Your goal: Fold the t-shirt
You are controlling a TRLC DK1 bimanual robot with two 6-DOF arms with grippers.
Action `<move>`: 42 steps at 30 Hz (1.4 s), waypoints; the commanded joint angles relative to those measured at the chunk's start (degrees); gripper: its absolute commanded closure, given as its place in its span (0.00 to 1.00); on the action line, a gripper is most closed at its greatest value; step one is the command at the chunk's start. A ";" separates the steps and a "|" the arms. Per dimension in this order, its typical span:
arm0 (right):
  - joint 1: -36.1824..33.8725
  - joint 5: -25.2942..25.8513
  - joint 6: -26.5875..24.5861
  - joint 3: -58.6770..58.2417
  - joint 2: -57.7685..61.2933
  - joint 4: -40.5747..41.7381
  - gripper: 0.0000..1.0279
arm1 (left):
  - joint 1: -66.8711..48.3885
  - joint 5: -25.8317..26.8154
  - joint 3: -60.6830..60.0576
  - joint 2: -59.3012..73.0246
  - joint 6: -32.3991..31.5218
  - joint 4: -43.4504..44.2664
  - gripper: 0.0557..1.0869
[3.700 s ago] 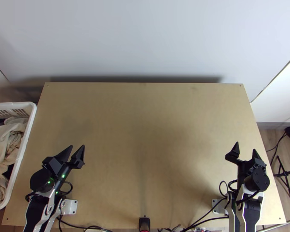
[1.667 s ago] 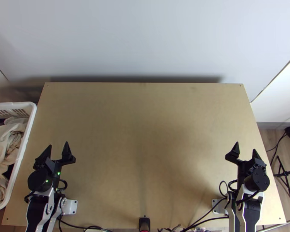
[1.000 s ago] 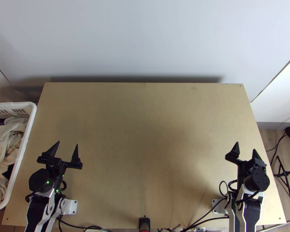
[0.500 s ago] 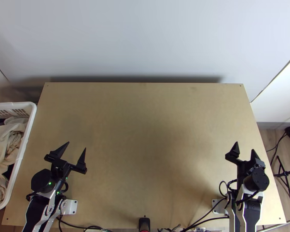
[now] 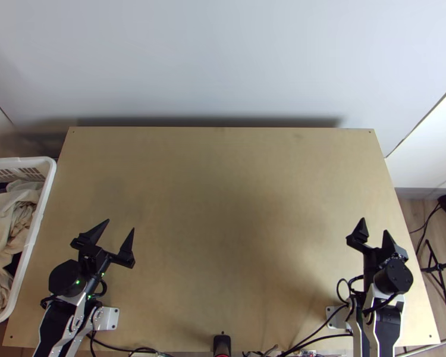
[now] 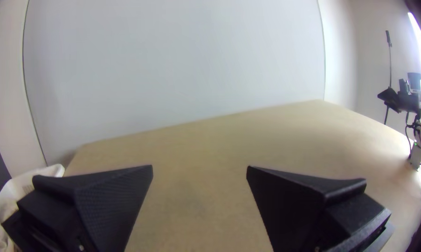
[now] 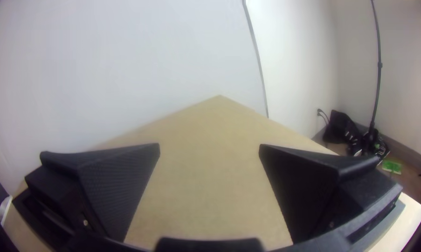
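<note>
Over the last few seconds I've swung my left claw [image 5: 121, 225] first toward the basket side and then back, so it now angles inward over the near left part of the table [image 5: 223, 208]. Its two fingers also stand wider apart than at the start, and there is nothing between them. My right claw [image 5: 374, 225] has hardly shifted near the right edge; the gap between its fingers looks a touch narrower, but it's open too and holds nothing. The white basket [image 5: 49, 178] stands just beside the table's left edge, with a crumpled pile of cloth [image 5: 12, 208] in it. I take the t-shirt to be somewhere in that heap, though I can't tell which piece it is. For the task, then, all this swinging has only readied the arm: I judge that folding hasn't begun. Next I'd want to reach my left claw over the rim, pinch one garment and lay it out on the table. The pieces lie tangled, so I could easily drag up two together or snag one on the rim.
</note>
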 commanded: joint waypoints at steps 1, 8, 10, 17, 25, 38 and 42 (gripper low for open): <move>-0.79 0.49 -0.83 0.06 -0.06 0.42 0.04 | 0.39 -0.19 -0.08 -0.01 -1.28 0.01 0.05; 2.73 0.41 -5.23 0.24 -0.14 1.47 0.05 | 0.92 -0.19 0.01 1.05 -7.61 0.19 0.05; 5.80 0.41 -6.37 0.33 -0.14 2.79 0.05 | 2.94 -0.63 0.01 1.13 -8.05 0.19 0.05; 18.81 0.49 -9.62 4.10 5.04 5.78 0.09 | 8.66 -0.37 0.45 3.24 -6.29 2.65 0.05; 23.64 0.05 -13.05 24.93 26.93 -0.64 0.04 | 9.01 -7.49 8.98 20.12 -11.12 7.92 0.05; 21.62 0.32 -20.96 58.42 51.71 -6.26 0.05 | 15.51 -7.58 52.75 47.89 -12.88 -12.21 0.05; 21.45 0.32 -21.05 63.69 56.02 -7.32 0.04 | 13.40 -7.58 66.37 55.19 -14.46 -18.01 0.05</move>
